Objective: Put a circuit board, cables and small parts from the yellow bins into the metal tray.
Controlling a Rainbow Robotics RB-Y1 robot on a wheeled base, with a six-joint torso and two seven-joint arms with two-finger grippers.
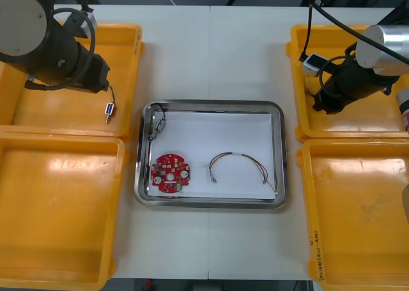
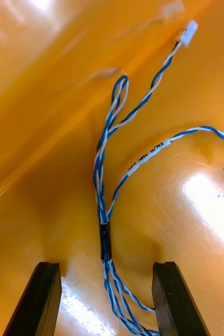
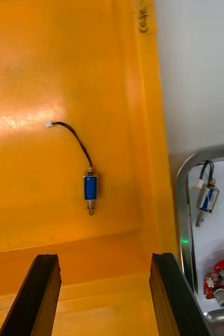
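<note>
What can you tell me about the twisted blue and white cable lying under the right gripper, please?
The twisted blue and white cable lies slack on the bare floor of a yellow bin. A short black sleeve gathers its strands. Past the sleeve they split into a narrow loop, a branch ending in a small white connector, and a branch with printed lettering that curves away. The sleeve sits between the open fingers of the right gripper, and neither finger touches the cable.
</note>
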